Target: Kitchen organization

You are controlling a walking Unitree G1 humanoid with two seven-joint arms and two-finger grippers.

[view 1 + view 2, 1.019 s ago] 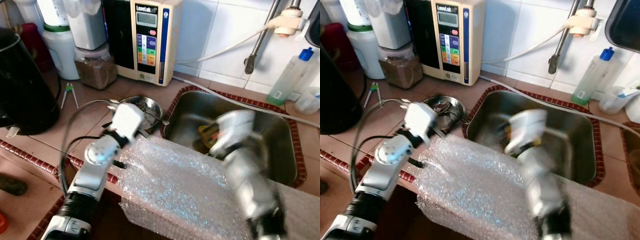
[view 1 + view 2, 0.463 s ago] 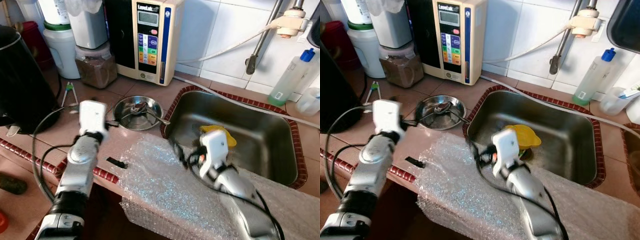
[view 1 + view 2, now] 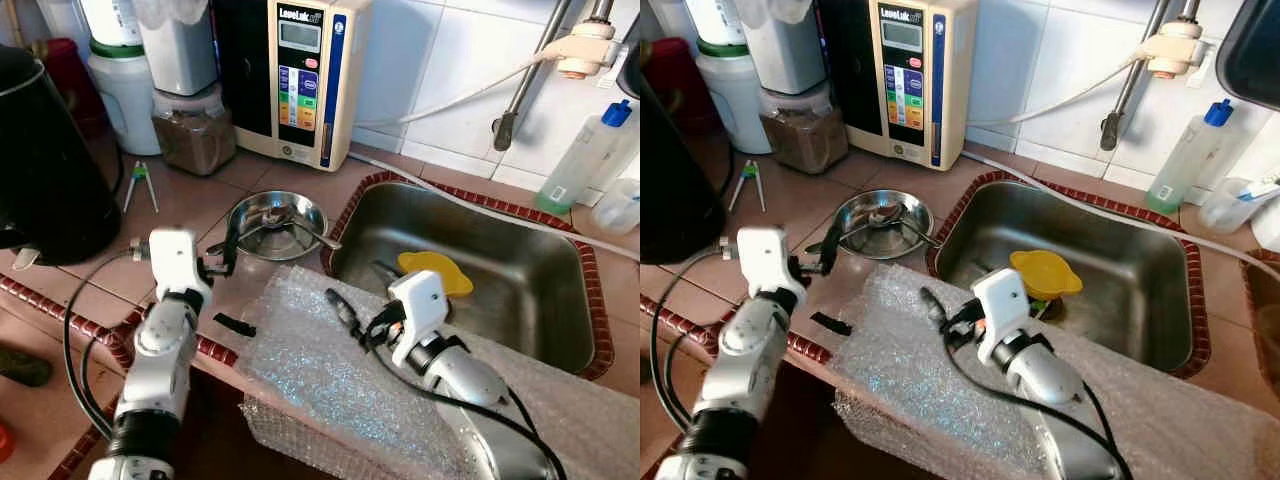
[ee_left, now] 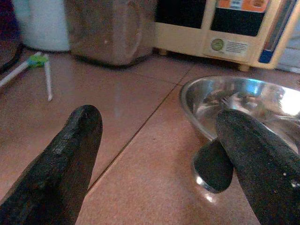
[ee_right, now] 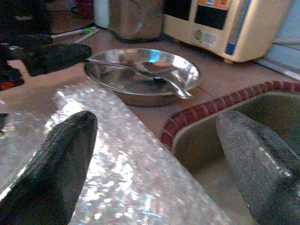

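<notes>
1. Terracotta tiles covered the counter (image 3: 180, 215) in the head camera's left eye view. A stainless steel bowl (image 3: 276, 223) holding a spoon sat on them just beside the steel sink (image 3: 500, 290). A yellow lid-like item (image 3: 436, 272) lay in the sink. Bubble wrap (image 3: 330, 370) was draped over the counter's front edge. The left gripper (image 3: 222, 258) hovered near the bowl's rim, fingers spread apart. The right gripper (image 3: 362, 300) hung over the bubble wrap at the sink's near corner, fingers also apart.

2. The right eye view showed the same scene. A cream water ionizer (image 3: 920, 75) stood against the white tiled wall, with a jar of brown powder (image 3: 800, 135) to its left. A clear bottle with a blue cap (image 3: 1185, 155) stood behind the sink.

3. In the left wrist view, the two black fingers (image 4: 61, 164) were wide apart and held nothing. The bowl's rim lay close to one finger, and a green-tipped tool (image 4: 35, 63) lay on the tiles farther off.

4. In the right wrist view, the fingers (image 5: 56, 159) were spread and empty, one above the bubble wrap, the other above the sink's red-tiled edge (image 5: 206, 110). The bowl and spoon (image 5: 140, 70) sat beyond.
</notes>
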